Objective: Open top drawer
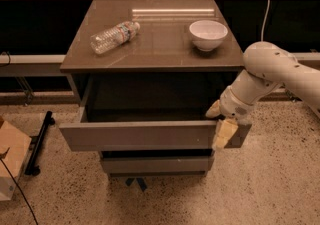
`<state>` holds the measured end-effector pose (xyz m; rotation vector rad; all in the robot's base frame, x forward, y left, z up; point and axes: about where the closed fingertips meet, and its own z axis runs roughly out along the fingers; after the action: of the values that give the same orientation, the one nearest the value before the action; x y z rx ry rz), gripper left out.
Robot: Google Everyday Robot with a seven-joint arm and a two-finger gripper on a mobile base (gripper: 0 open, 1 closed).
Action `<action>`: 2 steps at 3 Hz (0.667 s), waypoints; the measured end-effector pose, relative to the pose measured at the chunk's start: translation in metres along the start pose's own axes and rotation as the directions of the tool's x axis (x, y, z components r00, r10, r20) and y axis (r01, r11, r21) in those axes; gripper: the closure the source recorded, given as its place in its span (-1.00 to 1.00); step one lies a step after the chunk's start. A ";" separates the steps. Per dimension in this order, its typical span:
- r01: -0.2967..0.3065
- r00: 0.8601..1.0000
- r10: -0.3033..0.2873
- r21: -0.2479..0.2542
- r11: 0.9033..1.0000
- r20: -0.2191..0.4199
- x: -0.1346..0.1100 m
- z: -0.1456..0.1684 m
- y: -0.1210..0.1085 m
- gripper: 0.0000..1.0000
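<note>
The top drawer (140, 135) stands pulled out from the grey-brown cabinet, and its dark inside shows behind the flat front panel. My gripper (220, 123) is at the right end of that panel. One cream finger (224, 134) lies on the panel's outer face and the other (214, 111) sits behind it, but the gripper is open around the panel's edge. My white arm (270, 69) reaches in from the right.
On the cabinet top (160, 49) lie a clear plastic bottle (115, 36) on its side and a white bowl (208, 34). A narrower drawer front (155, 165) sits below the open drawer. A cardboard box (10, 164) and a black stand (40, 141) are on the floor at the left.
</note>
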<state>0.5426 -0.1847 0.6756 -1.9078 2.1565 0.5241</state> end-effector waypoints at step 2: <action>-0.066 0.998 0.066 -0.037 0.997 -0.014 0.033 -0.003 0.043 -0.52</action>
<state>0.4953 -0.2119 0.6704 -1.8691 2.2396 0.5700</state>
